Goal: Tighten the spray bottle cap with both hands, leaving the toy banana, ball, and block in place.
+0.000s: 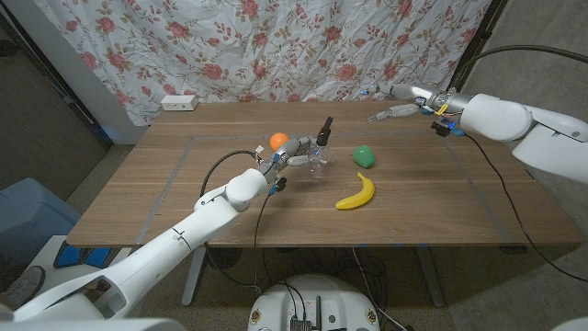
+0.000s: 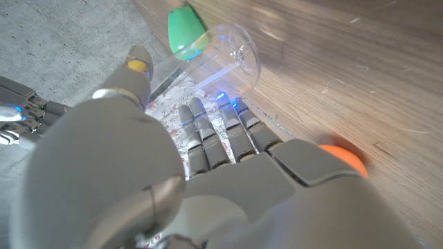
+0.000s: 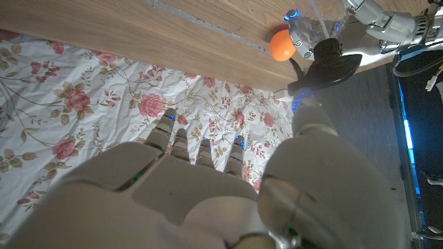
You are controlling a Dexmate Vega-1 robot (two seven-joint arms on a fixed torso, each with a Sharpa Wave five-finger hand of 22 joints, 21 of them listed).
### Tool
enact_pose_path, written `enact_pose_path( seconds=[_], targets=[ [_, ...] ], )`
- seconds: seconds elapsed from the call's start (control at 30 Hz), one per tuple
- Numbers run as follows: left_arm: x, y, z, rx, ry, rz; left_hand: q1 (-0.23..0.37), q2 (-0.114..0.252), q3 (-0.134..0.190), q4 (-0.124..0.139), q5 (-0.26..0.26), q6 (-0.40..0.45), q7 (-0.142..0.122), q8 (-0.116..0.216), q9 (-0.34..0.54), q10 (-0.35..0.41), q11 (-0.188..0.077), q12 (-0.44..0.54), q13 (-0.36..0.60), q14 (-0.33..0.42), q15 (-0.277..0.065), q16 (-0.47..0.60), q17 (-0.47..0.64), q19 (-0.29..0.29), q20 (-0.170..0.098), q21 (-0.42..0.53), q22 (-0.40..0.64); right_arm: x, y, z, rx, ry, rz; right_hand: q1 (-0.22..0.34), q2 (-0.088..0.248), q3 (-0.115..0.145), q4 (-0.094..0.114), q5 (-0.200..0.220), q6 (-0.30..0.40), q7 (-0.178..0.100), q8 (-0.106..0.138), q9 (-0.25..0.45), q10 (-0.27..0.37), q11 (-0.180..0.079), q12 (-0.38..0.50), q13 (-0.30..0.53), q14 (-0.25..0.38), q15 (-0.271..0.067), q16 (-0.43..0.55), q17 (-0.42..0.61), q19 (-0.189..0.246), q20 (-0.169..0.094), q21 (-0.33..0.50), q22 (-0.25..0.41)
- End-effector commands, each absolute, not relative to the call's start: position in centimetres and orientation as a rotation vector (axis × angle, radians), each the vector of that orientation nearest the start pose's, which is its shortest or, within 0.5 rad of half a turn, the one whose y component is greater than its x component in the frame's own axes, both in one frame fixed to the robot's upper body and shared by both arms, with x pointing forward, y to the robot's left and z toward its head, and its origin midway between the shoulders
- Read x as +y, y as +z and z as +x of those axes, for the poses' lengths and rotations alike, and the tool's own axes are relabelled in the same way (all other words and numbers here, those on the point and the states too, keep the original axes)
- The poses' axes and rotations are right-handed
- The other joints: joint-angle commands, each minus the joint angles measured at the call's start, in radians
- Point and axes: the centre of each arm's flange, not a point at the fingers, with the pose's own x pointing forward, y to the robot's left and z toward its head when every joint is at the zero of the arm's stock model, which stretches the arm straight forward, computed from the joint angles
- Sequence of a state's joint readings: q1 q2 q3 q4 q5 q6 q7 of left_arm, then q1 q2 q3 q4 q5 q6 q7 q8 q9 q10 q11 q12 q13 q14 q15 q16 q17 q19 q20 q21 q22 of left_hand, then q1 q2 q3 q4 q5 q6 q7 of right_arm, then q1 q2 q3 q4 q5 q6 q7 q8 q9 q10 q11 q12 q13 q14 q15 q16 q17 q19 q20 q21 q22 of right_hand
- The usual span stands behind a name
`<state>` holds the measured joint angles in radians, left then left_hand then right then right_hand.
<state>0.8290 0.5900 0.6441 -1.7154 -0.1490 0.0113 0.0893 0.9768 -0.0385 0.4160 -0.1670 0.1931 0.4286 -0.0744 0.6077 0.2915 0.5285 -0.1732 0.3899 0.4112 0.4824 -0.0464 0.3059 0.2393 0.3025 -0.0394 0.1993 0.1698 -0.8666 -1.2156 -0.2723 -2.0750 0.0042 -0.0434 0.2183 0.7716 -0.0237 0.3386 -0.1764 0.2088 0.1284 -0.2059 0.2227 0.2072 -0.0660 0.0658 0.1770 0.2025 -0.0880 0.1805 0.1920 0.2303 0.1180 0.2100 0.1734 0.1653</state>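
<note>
The clear spray bottle [image 1: 315, 154] with its black trigger head [image 1: 323, 128] is held above the table's middle. My left hand [image 1: 290, 157] grips its body from the left side. In the left wrist view my fingers [image 2: 216, 131] reach to the clear bottle [image 2: 225, 55]. The orange ball [image 1: 278, 141] lies just behind that hand. The green block [image 1: 365, 155] sits to the right of the bottle, and the yellow toy banana [image 1: 356, 193] lies nearer the front. My right hand [image 1: 402, 102] hovers at the far right with fingers apart, holding nothing, well away from the bottle [image 3: 324, 57].
A flowered curtain [image 1: 276, 46] hangs behind the wooden table [image 1: 165, 202]. A white power strip [image 1: 178, 102] lies at the back left edge. Cables trail along my right arm [image 1: 514, 119] and under my left forearm [image 1: 220, 198].
</note>
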Motion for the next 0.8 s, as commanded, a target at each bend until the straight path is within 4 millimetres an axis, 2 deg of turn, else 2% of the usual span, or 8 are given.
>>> enact_pose_path(
  seconds=[0.03,0.47,0.7,0.8],
  targets=[
    [11.8,-2.5,59.1,-0.622,-0.393,0.586,0.012,0.052,-0.003,0.001,0.006,0.016,0.019,0.01,0.0,0.005,0.006,0.009,0.006,0.008,-0.139,0.007,0.006,0.004,-0.077,-0.001,0.004,-24.5,13.2,47.6,-0.752,0.309,-1.433,0.01,-0.013,0.007,0.005,-0.003,0.008,-0.008,0.012,0.004,-0.008,0.0,0.008,0.004,-0.007,0.007,0.003,0.003,-0.01,0.001,-0.002,0.003],
    [12.0,-2.4,59.1,-0.62,-0.391,0.594,0.016,0.057,-0.013,0.0,0.007,0.013,0.022,0.013,-0.006,0.012,0.006,0.013,0.015,0.008,-0.136,0.008,0.006,0.003,-0.077,-0.002,0.004,-22.3,13.7,47.6,-0.721,0.325,-1.546,0.021,-0.014,0.011,0.005,-0.005,0.005,-0.01,0.012,0.005,-0.018,0.005,0.009,0.005,-0.019,0.011,0.004,0.004,-0.019,0.001,0.001,0.003],
    [12.0,-2.6,58.9,-0.62,-0.381,0.596,0.016,0.062,-0.017,0.001,0.007,0.019,0.023,0.018,-0.009,0.013,0.007,0.013,0.018,0.008,-0.137,0.009,0.007,0.004,-0.075,-0.002,0.004,-21.5,13.5,47.8,-0.668,0.327,-1.588,0.018,-0.017,0.01,0.009,-0.008,0.002,0.001,0.013,0.007,-0.037,0.012,0.007,0.006,-0.03,0.016,0.004,0.005,-0.029,0.002,0.002,0.003],
    [11.9,-2.6,58.9,-0.619,-0.377,0.601,0.017,0.063,-0.019,0.001,0.007,0.02,0.022,0.019,-0.01,0.014,0.006,0.014,0.02,0.009,-0.137,0.009,0.007,0.005,-0.075,-0.001,0.004,-21.3,13.4,48.0,-0.652,0.332,-1.592,0.003,-0.021,0.004,0.017,-0.013,-0.002,0.011,0.011,0.008,-0.043,0.014,0.008,0.007,-0.034,0.017,0.006,0.007,-0.035,0.002,0.002,0.003]
  ],
)
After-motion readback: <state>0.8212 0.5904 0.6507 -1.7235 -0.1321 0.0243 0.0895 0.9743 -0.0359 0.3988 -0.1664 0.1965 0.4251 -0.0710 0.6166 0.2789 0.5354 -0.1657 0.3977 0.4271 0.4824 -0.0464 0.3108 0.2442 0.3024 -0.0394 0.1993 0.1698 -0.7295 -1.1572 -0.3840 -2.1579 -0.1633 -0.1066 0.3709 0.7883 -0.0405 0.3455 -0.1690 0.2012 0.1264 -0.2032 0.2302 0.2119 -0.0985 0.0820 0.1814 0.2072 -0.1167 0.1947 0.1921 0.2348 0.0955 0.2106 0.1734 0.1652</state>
